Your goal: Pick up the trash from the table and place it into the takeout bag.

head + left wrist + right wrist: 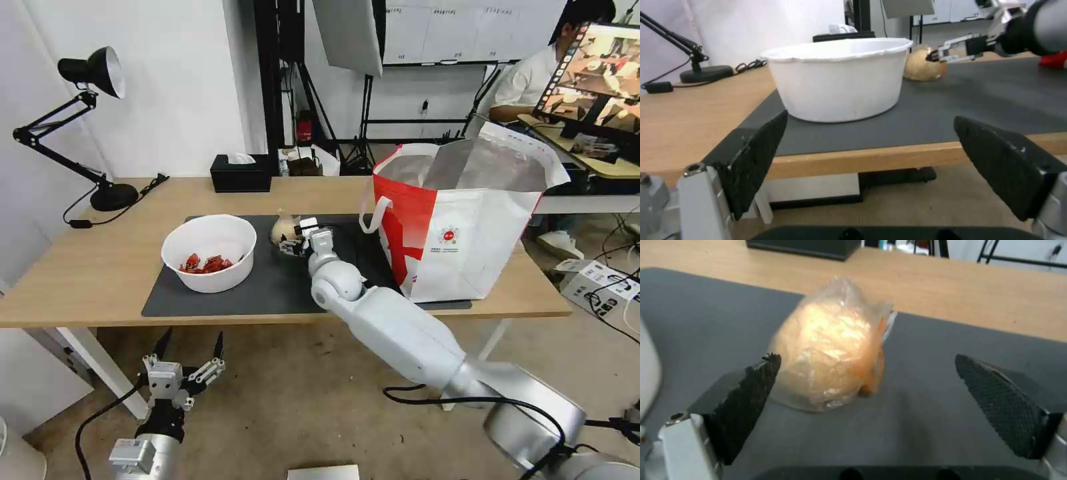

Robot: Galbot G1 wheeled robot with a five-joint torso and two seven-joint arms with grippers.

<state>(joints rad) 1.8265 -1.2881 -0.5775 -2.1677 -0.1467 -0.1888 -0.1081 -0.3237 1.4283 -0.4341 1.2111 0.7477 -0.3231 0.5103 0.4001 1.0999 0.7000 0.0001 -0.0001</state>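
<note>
Left claw [190,352]: nearest of all, low in front of the worktop's near edge, fingers [753,160] spread apart, holding nothing, aimed at the bowl
Worktop [80,280]: light wood, with a dark grey mat [267,290] lying on it
Bowl [209,252]: white, round, on the mat's left part, red scraps [205,263] inside, upright
Right claw [293,239]: reaching over the mat past the bowl, fingers [746,400] wide apart, one finger tip just beside the small bag, the other well clear of it; not clamped on anything
Small bag [831,346]: knotted clear plastic with beige stuff inside, standing on the mat between the bowl and the takeout bag, right at the claw's open mouth
Takeout bag [460,227]: white with a red panel and silver lining, upright and open-topped on the worktop's right end, its base partly on the mat
Tissue box [241,173]: black, at the worktop's far edge
Lamp [73,127]: black, on the far left corner
</note>
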